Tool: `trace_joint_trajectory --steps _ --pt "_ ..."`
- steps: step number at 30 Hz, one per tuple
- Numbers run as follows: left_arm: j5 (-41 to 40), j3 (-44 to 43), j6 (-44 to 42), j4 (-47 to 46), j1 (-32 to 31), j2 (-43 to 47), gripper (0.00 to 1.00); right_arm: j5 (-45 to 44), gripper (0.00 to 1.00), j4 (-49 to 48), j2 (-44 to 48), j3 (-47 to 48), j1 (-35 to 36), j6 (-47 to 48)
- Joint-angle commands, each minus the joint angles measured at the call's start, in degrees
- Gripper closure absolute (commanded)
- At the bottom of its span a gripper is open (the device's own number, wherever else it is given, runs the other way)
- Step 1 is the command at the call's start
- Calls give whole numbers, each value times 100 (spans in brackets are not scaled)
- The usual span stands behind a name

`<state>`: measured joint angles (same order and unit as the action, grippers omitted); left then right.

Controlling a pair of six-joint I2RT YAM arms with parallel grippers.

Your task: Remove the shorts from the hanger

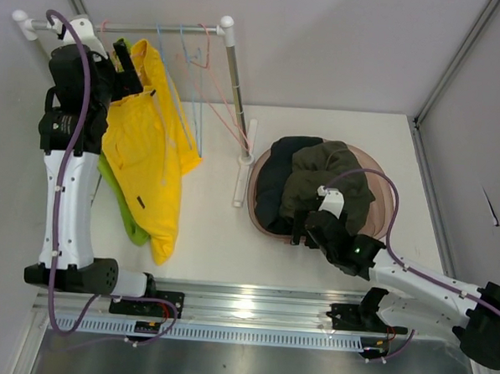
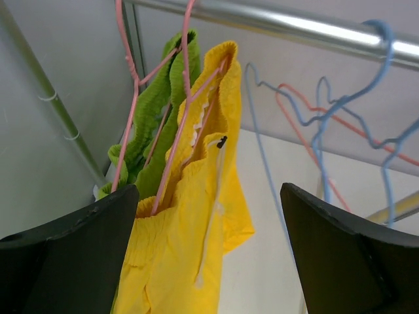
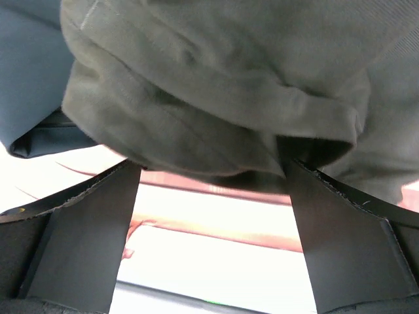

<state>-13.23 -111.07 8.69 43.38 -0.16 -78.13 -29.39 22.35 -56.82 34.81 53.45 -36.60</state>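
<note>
Yellow shorts (image 1: 147, 148) hang on a pink hanger (image 2: 177, 131) from the rack's rail (image 1: 158, 29). Lime green shorts (image 1: 123, 205) hang just behind them on another pink hanger. My left gripper (image 1: 130, 68) is raised at the rail beside the yellow waistband and is open. In the left wrist view the yellow shorts (image 2: 190, 248) sit by the left finger (image 2: 72, 248), with nothing gripped. Black shorts (image 1: 271, 184) and dark olive-grey shorts (image 1: 326, 178) lie in a pinkish basket (image 1: 383, 202). My right gripper (image 1: 302, 232) is open at the basket's near rim, at the near edge of the olive cloth (image 3: 216, 85).
Empty blue and red wire hangers (image 1: 194, 58) dangle on the rail right of the yellow shorts. The rack's slanted post (image 1: 236, 94) and white foot (image 1: 242, 182) stand between the rack and the basket. Walls close in on the left, back and right.
</note>
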Motion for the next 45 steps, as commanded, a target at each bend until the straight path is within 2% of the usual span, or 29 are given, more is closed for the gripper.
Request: trace_joint_trajectory --steps 1,12,18,24,27,28,31,34,45 --pt "84 182 45 -303 271 -273 5 -207 1 638 364 307 262 -128" --pt "145 -99 36 -470 570 -1045 8 -243 1 1245 944 404 535 -313" --pt "216 -143 80 -505 623 -1363 24 -348 1 1535 1208 720 701 -418" --pt "497 -275 221 -488 640 -1644 49 -550 1 1807 1463 1168 974 -453" --pt "445 -108 239 -663 640 -1583 70 -638 1 1905 1498 1317 1062 -480" --pt "427 -117 239 -655 649 -1583 81 -656 1 1905 1524 1344 1097 -488" --pt "383 -143 256 -646 640 -1565 97 -682 1 1896 1507 1397 1158 -480" --pt "383 -257 265 -611 640 -1565 100 -709 1 1870 1472 1432 1220 -488" --pt "427 -1048 230 -269 570 -1601 100 -981 1 1870 1296 1695 1466 -436"
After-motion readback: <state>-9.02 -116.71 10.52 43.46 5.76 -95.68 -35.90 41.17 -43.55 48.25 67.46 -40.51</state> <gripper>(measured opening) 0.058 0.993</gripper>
